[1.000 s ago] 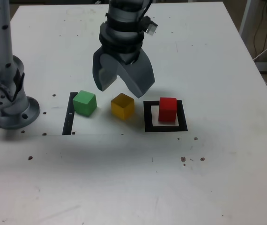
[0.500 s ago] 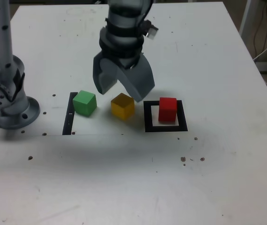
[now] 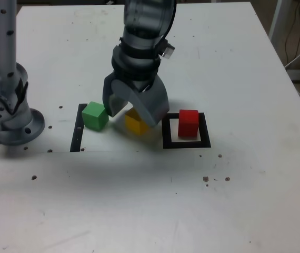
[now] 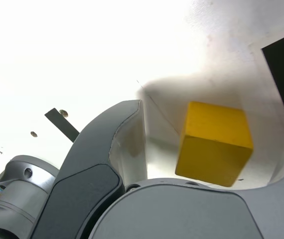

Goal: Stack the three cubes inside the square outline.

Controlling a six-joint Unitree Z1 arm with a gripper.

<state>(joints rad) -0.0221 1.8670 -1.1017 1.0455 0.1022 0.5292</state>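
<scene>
Yellow cube (image 3: 135, 123) sits at frame centre on the white table (image 3: 139, 200), between the spread jaws of the gripper (image 3: 135, 110), untouched; the red cube (image 3: 188, 123) stands inside the square outline (image 3: 186, 142) at right, the green cube (image 3: 95, 115) left.

Grey curved-fingered tool (image 3: 132, 114) (black-banded wrist above)

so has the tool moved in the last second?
Yes. In the exterior view the tool has dropped toward the table, now straddling the yellow cube, judged against the square outline.
</scene>
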